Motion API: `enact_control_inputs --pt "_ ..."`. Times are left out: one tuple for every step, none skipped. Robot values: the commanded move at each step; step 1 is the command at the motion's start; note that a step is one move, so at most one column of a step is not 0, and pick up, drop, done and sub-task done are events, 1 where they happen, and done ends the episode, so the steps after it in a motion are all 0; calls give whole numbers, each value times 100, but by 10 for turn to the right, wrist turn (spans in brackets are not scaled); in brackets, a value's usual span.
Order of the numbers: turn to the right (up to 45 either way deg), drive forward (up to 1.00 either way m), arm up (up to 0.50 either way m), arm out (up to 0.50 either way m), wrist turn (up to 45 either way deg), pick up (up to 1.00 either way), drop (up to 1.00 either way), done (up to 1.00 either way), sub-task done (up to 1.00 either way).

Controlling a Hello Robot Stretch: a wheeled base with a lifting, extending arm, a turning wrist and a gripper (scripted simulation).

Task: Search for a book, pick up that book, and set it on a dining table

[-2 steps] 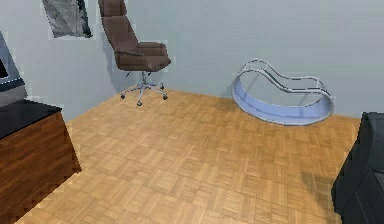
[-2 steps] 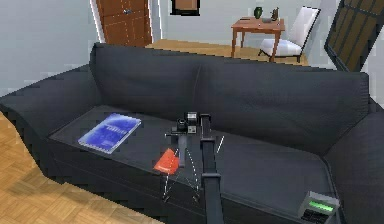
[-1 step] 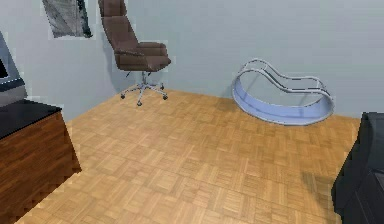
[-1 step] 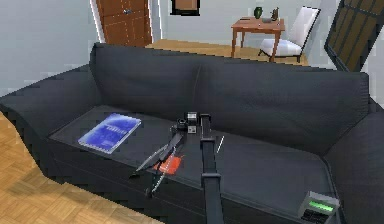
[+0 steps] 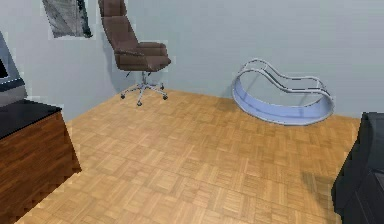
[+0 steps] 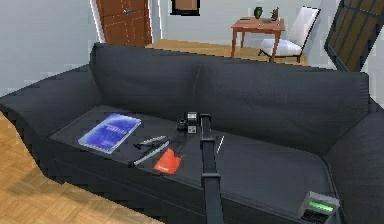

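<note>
A blue book point(image 6: 112, 132) lies flat on the left seat cushion of a dark sofa point(image 6: 250, 95) in the arm side view. My arm rises as a dark bar from the bottom edge, and the gripper point(image 6: 183, 125) sits over the middle of the seat, right of the book. I cannot tell whether it holds anything. Beyond the sofa's back stands a small wooden table point(image 6: 260, 30) with small objects on top.
On the seat lie thin dark sticks point(image 6: 150, 148) and a red flat thing point(image 6: 168, 160); a small box point(image 6: 321, 207) sits at the right. A white chair point(image 6: 299, 35) and door point(image 6: 125, 18) stand behind. Ahead: office chair point(image 5: 137, 52), curved lounger point(image 5: 284, 96), dark cabinet point(image 5: 32, 150), open parquet.
</note>
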Motion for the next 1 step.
enact_control_inputs --pt "0 0 0 0 450 0 0 0 0"
